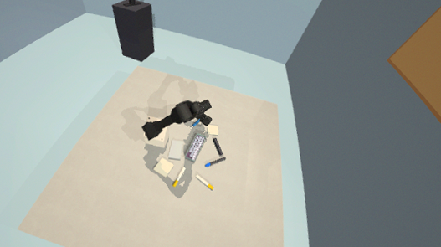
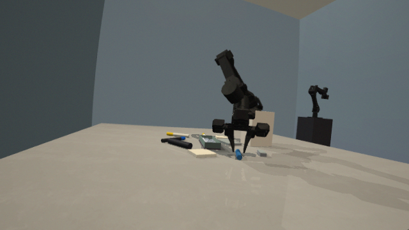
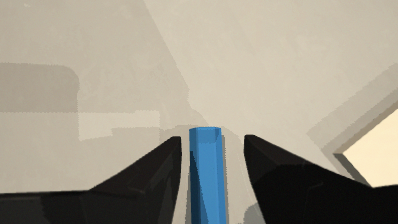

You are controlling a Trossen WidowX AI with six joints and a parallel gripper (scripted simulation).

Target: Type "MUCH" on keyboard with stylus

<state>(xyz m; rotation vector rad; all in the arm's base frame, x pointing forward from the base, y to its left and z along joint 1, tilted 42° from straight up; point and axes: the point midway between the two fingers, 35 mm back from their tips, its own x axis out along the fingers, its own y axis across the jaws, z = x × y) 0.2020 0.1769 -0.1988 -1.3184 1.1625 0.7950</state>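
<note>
In the wrist view the lower part of the blue stylus [image 3: 205, 170] is cut off by the frame edge, and both fingers of the tool [image 3: 212, 150] are cropped below. The stylus lies on the worktop [image 3: 280, 60] between the spread fingers, with a gap visible on each side; the tool grips nothing. Its long axis runs away from the camera, parallel to the fingers. In the exterior view its blue end [image 2: 238, 154] sits just beneath the fingertips. The keyboard [image 1: 196, 147] lies near, to the left; its key legends are too small to read.
</note>
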